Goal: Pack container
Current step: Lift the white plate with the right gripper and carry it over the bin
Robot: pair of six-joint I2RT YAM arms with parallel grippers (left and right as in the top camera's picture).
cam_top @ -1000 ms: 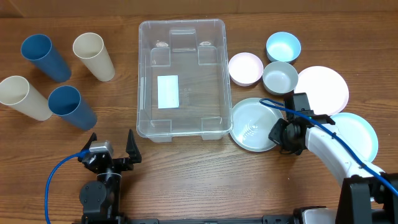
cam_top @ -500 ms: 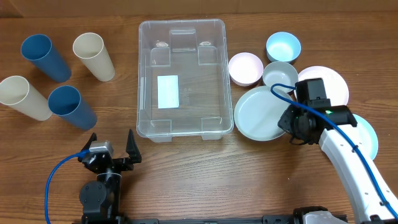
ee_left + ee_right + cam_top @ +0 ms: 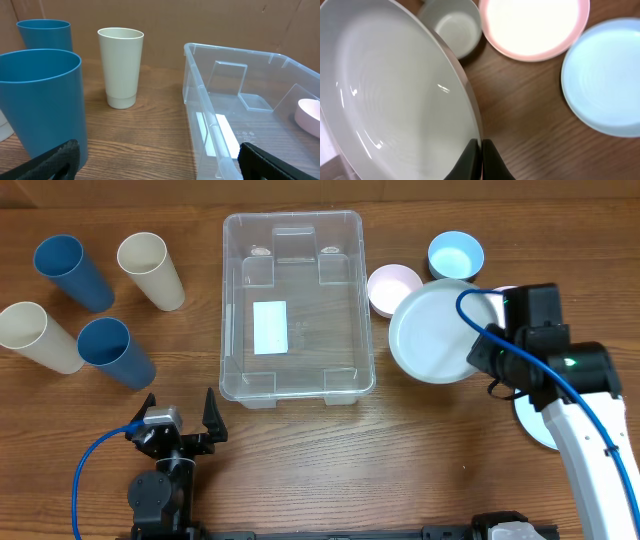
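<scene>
The clear rectangular container [image 3: 292, 305] stands at the middle of the table with a white label on its bottom; its near corner shows in the left wrist view [image 3: 235, 120]. My right gripper [image 3: 480, 358] is shut on the rim of a white plate [image 3: 432, 330] and holds it lifted, tilted, just right of the container. In the right wrist view the plate [image 3: 395, 90] fills the left side, its rim pinched between the fingers [image 3: 481, 160]. My left gripper [image 3: 180, 425] is open and empty near the front edge, left of the container.
Two blue cups [image 3: 72, 272] [image 3: 115, 350] and two cream cups [image 3: 150, 270] [image 3: 38, 337] stand at the left. A pink bowl [image 3: 392, 285], a blue bowl [image 3: 455, 255], a grey bowl [image 3: 455, 25], a pink plate [image 3: 532, 27] and a blue plate [image 3: 602, 75] lie at the right.
My right gripper has lifted the white plate off the table and carried it up and away from the front edge, tilting it; the grey bowl is now hidden under it overhead. The left arm is still.
</scene>
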